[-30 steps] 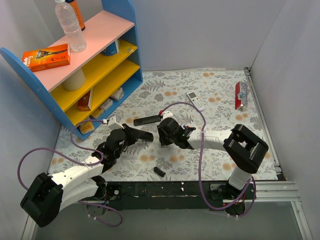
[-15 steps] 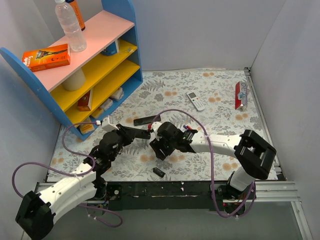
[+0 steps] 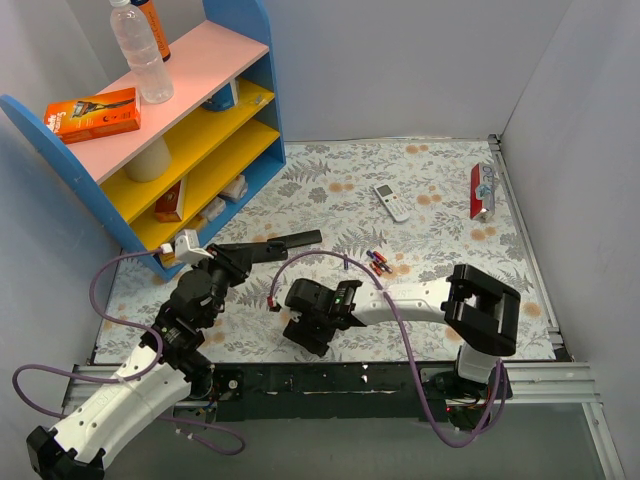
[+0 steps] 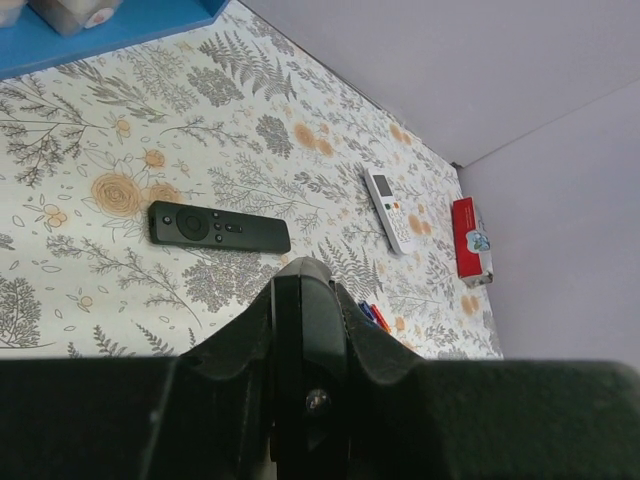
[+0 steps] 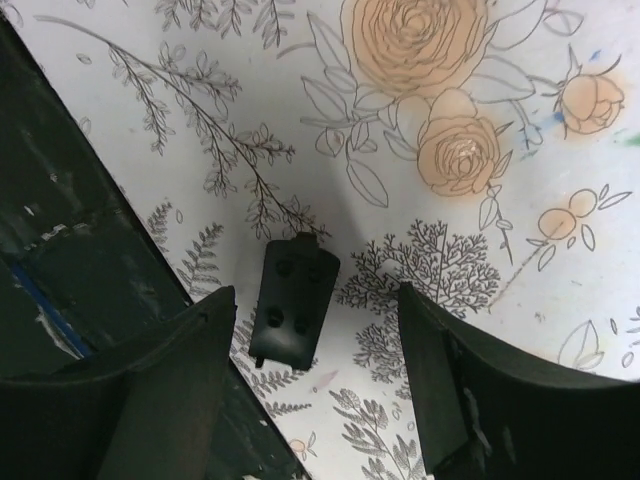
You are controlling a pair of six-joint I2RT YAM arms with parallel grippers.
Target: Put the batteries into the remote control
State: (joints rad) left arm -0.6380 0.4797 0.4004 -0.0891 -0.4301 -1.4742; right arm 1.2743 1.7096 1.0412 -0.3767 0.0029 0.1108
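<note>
Batteries [image 3: 378, 264] are spotted mid table [image 3: 450, 170], well apart from both jaws: left jaws clamped on a slim black bar [image 4: 300, 300], right jaws spread over a black cover [image 5: 293, 312] by the near edge.

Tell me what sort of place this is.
Probably a staged robot test cell: plain partition walls box in a floral-covered table, a bright shelf holds props, and the left arm and right arm are bolted at its near edge.

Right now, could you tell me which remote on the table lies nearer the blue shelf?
The black remote control with buttons; the small white remote lies farther away.
</note>
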